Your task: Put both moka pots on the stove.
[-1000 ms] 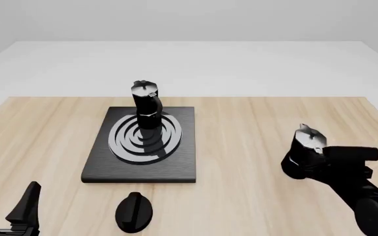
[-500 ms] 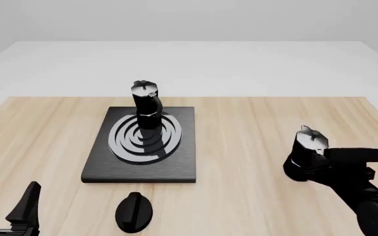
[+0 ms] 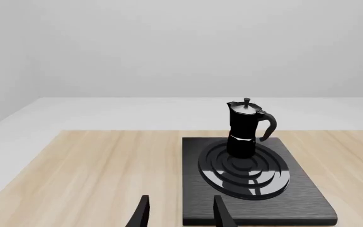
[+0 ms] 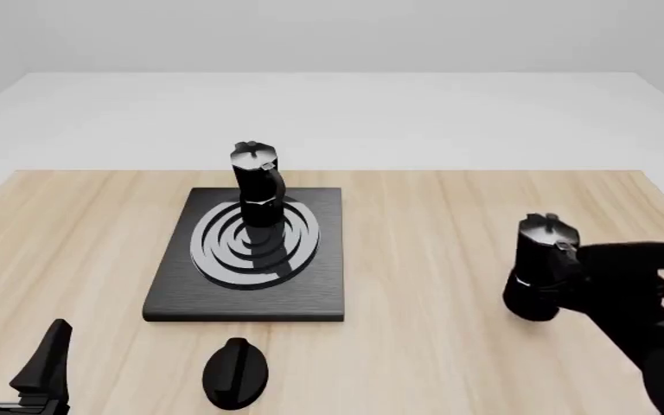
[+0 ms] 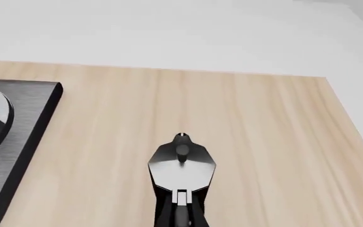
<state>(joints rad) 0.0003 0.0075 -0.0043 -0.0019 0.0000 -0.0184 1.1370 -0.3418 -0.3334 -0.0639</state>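
Note:
One moka pot [image 4: 257, 186] stands upright on the far part of the stove [image 4: 309, 294], on its ring burner; it also shows in the left wrist view [image 3: 245, 127] on the stove [image 3: 307, 208]. The second moka pot [image 4: 538, 272] is upright at the right of the table, well apart from the stove. My right gripper [image 4: 574, 278] is shut on it from the handle side. The right wrist view looks down on its silver lid [image 5: 181, 163]; the fingers are hidden there. My left gripper [image 4: 15, 359] is open and empty at the near left, fingers [image 3: 142, 215] apart.
A flat black teardrop-shaped knob [image 4: 235, 372] lies on the wooden table [image 4: 424, 225] just in front of the stove. The stove's corner shows in the right wrist view [image 5: 39, 101]. The table's far edge meets a white floor.
The right moka pot has gone from tilted to upright and shifted slightly right and nearer with my right gripper. The left arm and the pot on the stove have not moved.

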